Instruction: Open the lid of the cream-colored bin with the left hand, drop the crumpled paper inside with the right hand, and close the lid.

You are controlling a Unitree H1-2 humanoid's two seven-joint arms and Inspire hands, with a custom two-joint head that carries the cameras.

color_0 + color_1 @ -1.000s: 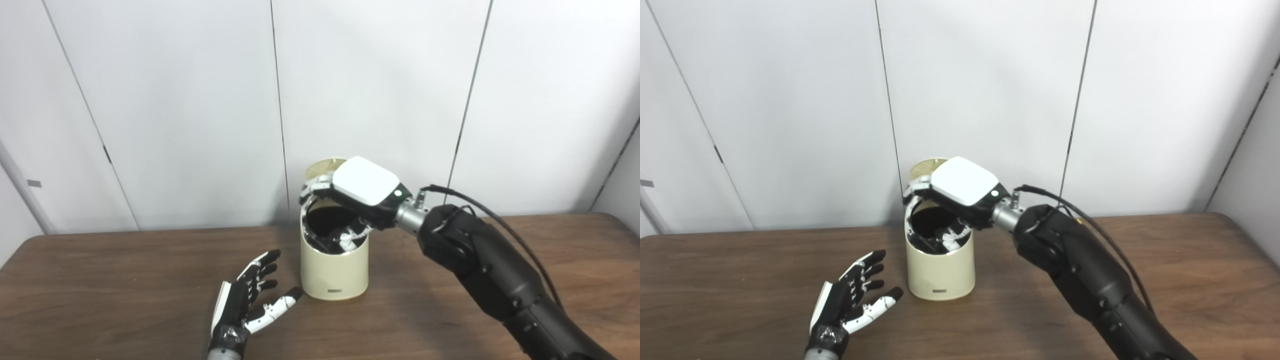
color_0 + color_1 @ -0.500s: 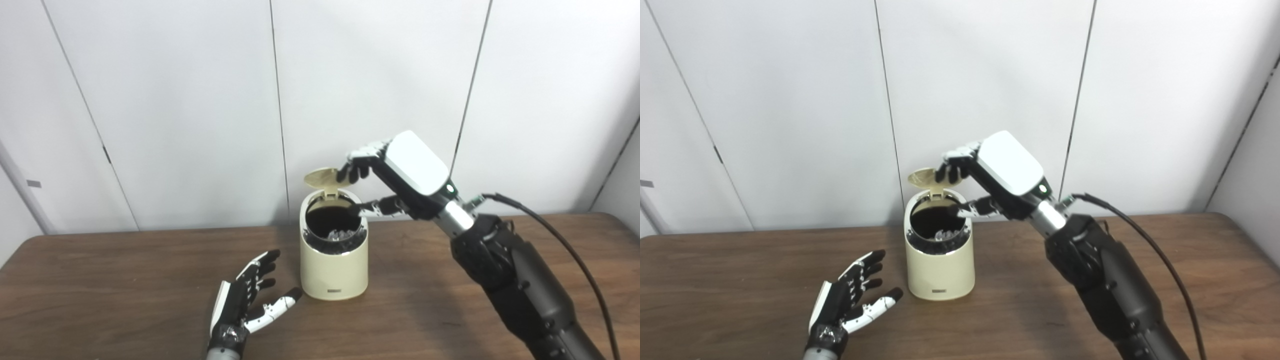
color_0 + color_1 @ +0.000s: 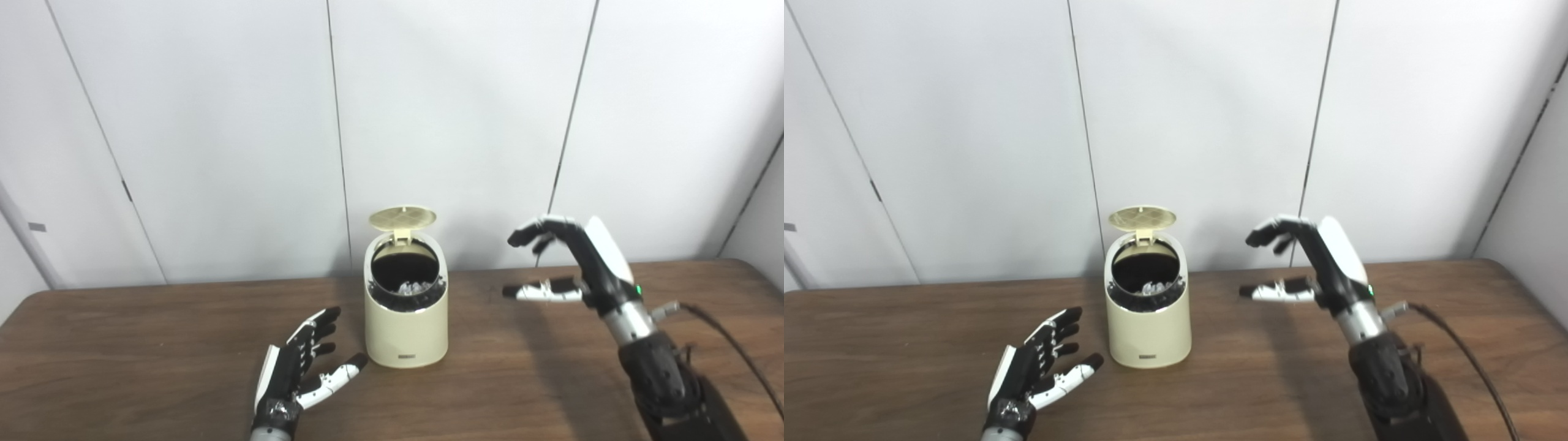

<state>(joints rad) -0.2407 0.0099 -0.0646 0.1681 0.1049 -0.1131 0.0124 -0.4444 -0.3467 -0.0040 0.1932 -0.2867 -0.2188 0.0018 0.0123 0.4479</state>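
Withdrawing toward 3 o'clock, the empty, spread right robot hand (image 3: 572,269) is leaving the crumpled paper (image 3: 411,286) binned, while the light, hinged lid (image 3: 402,216) is awaiting a gentle top-edge push.

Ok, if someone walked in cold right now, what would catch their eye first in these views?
Most likely the cream-colored bin at the table's centre, its lid tipped up and crumpled paper visible inside. Next, the right hand, open and raised in the air to the bin's right. The left hand lies open, low near the table, front-left of the bin.
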